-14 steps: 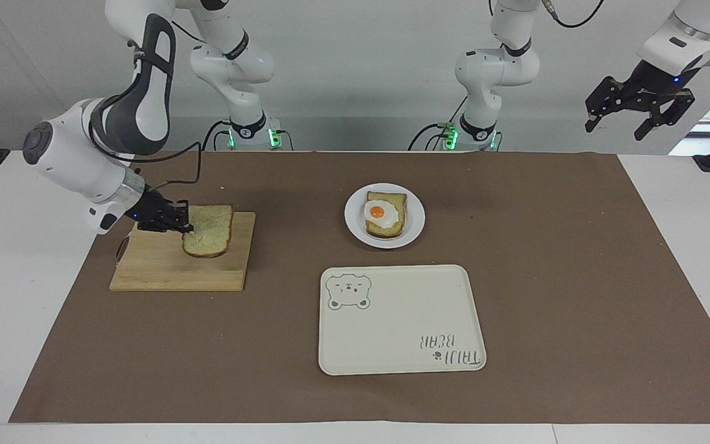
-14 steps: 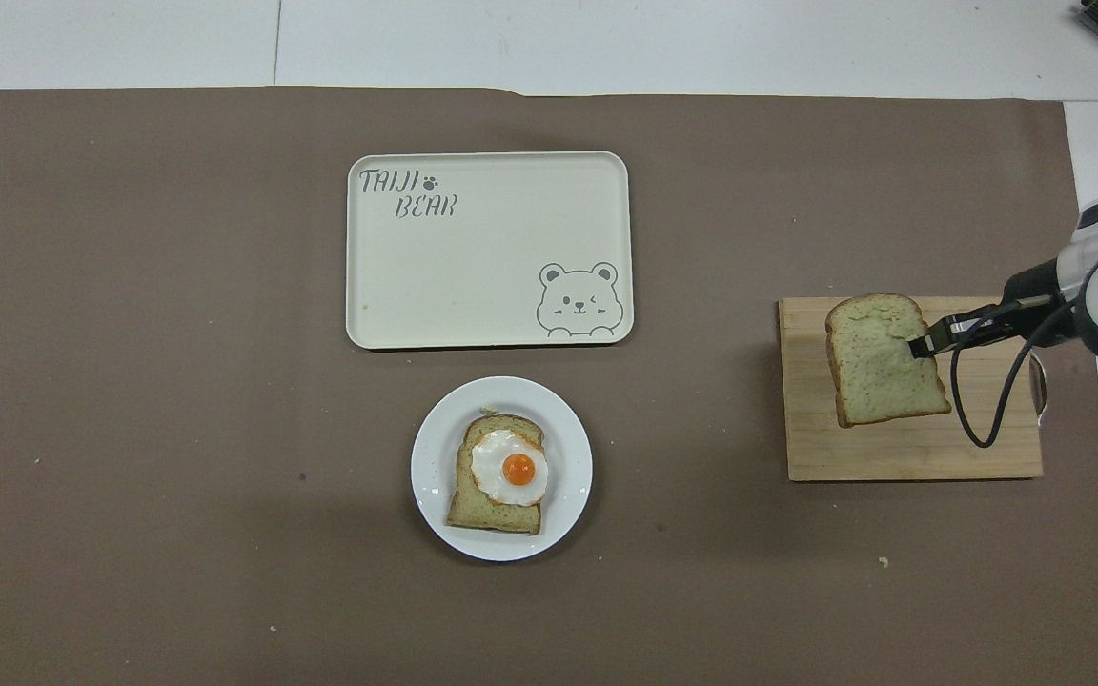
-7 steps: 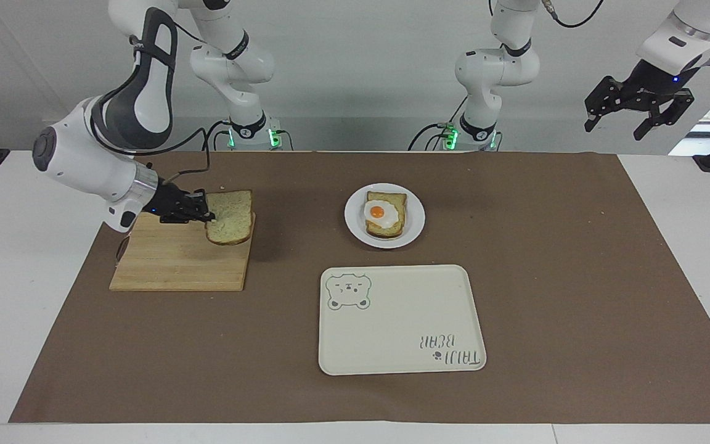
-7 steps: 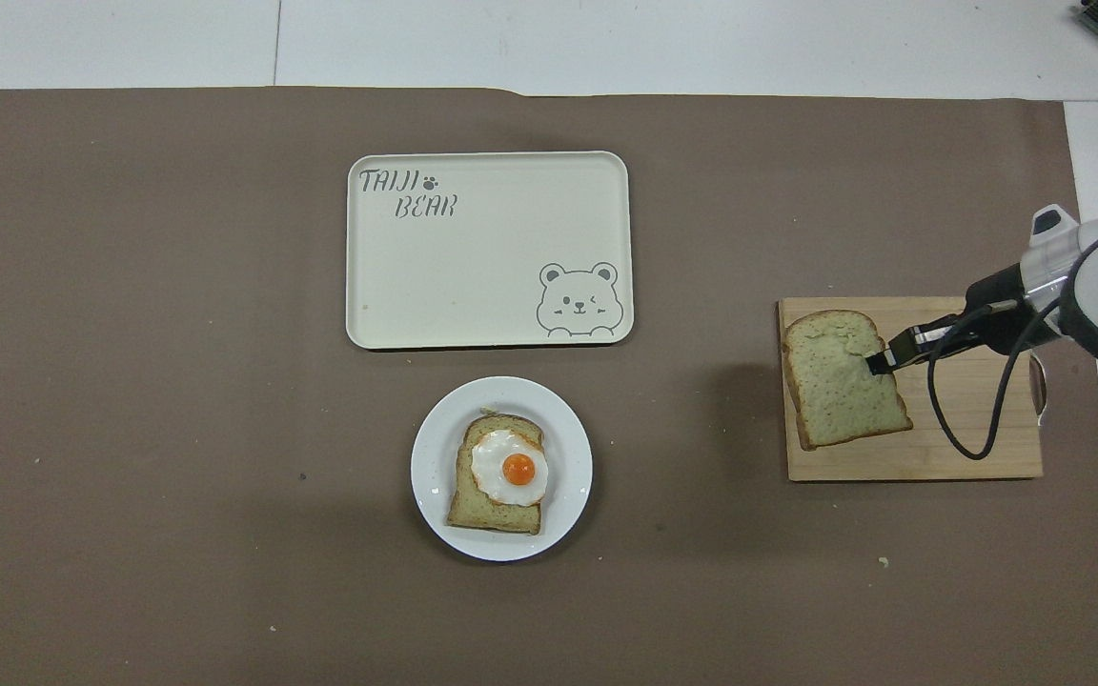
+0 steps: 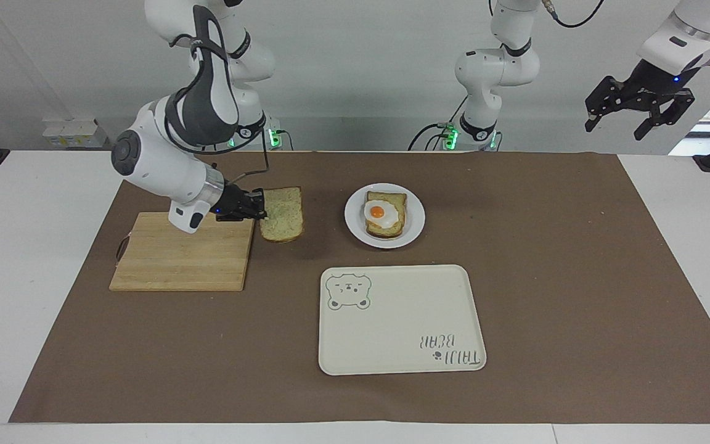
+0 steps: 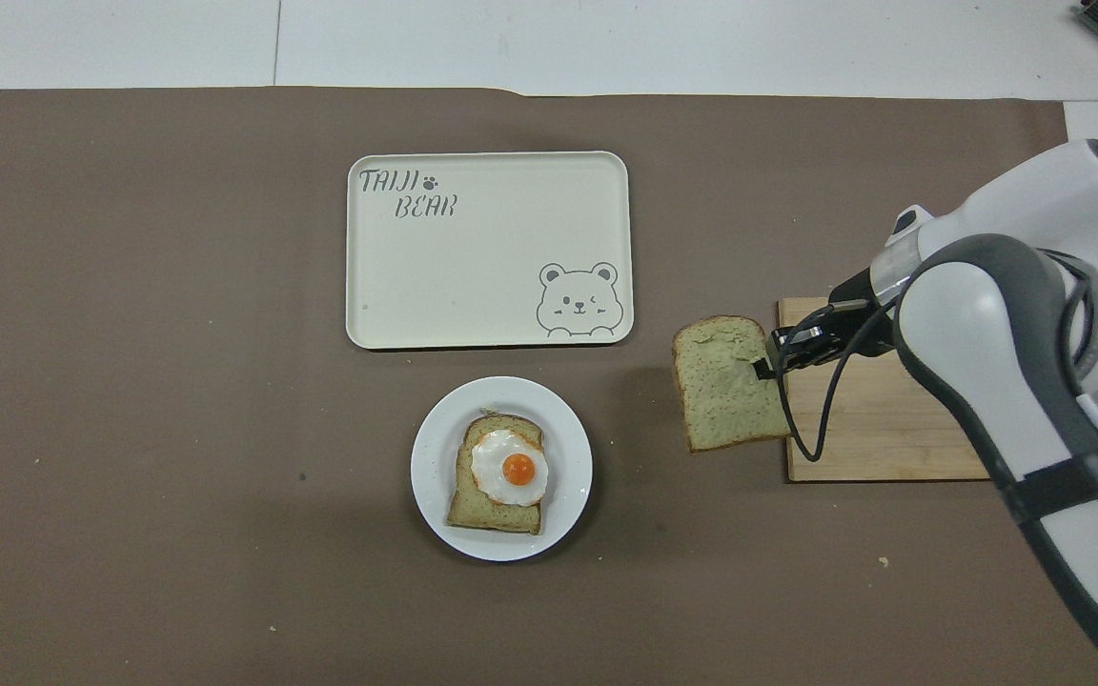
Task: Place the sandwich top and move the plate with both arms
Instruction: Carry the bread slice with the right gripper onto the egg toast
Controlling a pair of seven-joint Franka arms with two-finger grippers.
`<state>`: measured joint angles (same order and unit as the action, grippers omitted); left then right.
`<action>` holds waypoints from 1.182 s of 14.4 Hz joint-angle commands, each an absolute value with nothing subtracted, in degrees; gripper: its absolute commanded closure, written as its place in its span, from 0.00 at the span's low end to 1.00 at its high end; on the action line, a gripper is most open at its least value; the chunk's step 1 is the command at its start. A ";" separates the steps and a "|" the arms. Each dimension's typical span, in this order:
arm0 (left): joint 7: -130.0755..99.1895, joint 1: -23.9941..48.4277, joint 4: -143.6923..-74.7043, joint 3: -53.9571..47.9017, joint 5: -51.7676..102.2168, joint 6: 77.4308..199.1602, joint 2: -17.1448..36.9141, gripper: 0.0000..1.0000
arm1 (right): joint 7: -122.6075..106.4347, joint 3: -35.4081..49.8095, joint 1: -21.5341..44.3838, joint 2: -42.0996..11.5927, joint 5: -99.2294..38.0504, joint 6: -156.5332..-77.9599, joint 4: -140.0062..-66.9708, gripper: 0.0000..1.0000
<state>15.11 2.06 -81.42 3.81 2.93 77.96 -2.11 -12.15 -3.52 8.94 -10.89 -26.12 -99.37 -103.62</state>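
Observation:
The sandwich top (image 5: pixel 281 214) (image 6: pixel 726 383), a pale speckled slice with a brown crust, hangs in the air over the brown mat between the wooden board and the plate. My right gripper (image 5: pixel 261 211) (image 6: pixel 764 366) is shut on its edge. The small white plate (image 5: pixel 355 232) (image 6: pixel 435 505) carries a bread slice with a fried egg (image 5: pixel 379 213) (image 6: pixel 511 467). My left gripper (image 5: pixel 638 114) waits open, raised high off the left arm's end of the table.
A wooden cutting board (image 5: pixel 179 259) (image 6: pixel 868 429) lies bare at the right arm's end of the mat. A cream tray with a bear drawing (image 5: pixel 401 320) (image 6: pixel 489 250) lies farther from the robots than the plate.
My right arm has carried the slice off the cutting board toward the plate. The left arm has not moved.

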 commanded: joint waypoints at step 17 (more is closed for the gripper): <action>15.21 2.02 -83.85 3.78 3.34 77.96 -3.87 0.00 | 15.38 -3.60 37.70 -13.79 -30.06 -129.10 -114.26 1.00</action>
<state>15.11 2.05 -81.83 3.77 2.93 77.95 -2.16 15.13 -3.35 37.16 -12.93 -28.55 -126.94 -113.64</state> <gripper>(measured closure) 0.000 0.921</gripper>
